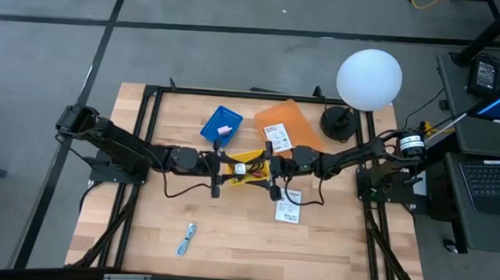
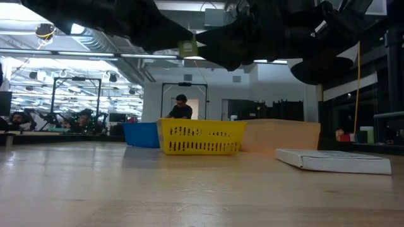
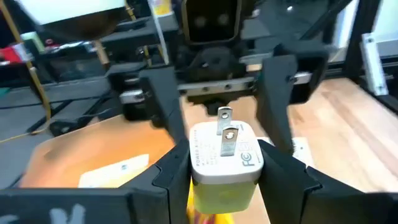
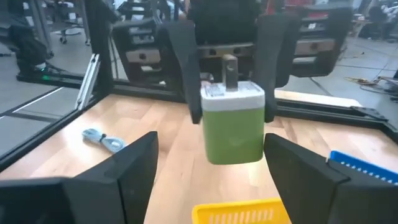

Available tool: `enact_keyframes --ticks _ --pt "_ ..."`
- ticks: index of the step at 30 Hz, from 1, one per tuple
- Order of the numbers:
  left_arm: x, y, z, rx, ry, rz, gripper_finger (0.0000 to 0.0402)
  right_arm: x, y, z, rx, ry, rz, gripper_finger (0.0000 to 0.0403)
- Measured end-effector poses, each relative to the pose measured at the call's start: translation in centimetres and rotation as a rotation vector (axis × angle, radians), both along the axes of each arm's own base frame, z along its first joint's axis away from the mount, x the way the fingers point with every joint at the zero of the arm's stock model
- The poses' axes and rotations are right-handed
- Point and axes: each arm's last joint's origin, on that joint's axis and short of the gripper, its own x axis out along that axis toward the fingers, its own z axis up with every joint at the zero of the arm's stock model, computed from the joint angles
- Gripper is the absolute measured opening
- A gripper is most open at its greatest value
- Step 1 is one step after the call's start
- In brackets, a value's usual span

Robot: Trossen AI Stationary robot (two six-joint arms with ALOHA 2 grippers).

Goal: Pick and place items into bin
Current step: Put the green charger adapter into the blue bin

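Observation:
My left gripper is shut on a small white-and-green plug adapter, high over the yellow bin. My right gripper faces it from the table's right, open, fingers wide apart and touching nothing. One white labelled packet lies on an orange pad; another lies flat on the table. A tiny pink block sits on a blue box. A small blue-silver piece lies nearer the near edge. A black cord trails by the right arm. My left gripper pinches the adapter between its two fingers, one on each side wall of the white body. The fingers come level from the table's left. The adapter is lifted clear above the bin, its two metal prongs pointing up.
A white globe lamp on a black base stands at the far right. The black frame rails border the table. In the low view the bin stands between the blue box and the orange pad; a person shows far behind.

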Motion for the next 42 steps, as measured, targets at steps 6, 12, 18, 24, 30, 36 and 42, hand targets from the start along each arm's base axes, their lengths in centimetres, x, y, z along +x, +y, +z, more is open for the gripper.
enact_keyframes --ticks 6,12,18,24,30,36,42 --pt "-1.4 0.4 1.0 0.025 0.040 0.032 0.0148 -0.5 0.0 0.9 0.001 0.017 -0.004 0.0254" --pt "-3.3 0.8 0.2 0.022 0.021 0.069 0.0148 -0.7 0.0 1.0 0.002 0.056 -0.002 0.0213" --pt "-5.1 1.2 -0.4 -0.011 0.010 0.116 0.0148 -1.0 0.0 0.5 0.007 0.076 0.010 0.0137" --pt "-6.3 1.6 -0.9 -0.004 0.011 0.168 0.0148 -1.7 0.0 -0.4 0.055 0.100 0.004 0.0035" --pt "-6.6 1.8 -1.5 -0.038 0.062 0.251 0.0148 -2.6 0.2 -0.8 0.077 0.039 0.007 0.0012" --pt "-6.9 2.2 -1.7 -0.052 0.066 0.385 0.0148 -2.8 0.1 -1.1 0.081 0.042 0.004 0.0002" --pt "-6.9 2.3 -1.6 -0.086 0.059 0.446 0.0148 -2.8 0.1 -1.2 0.080 0.055 0.003 0.0003"
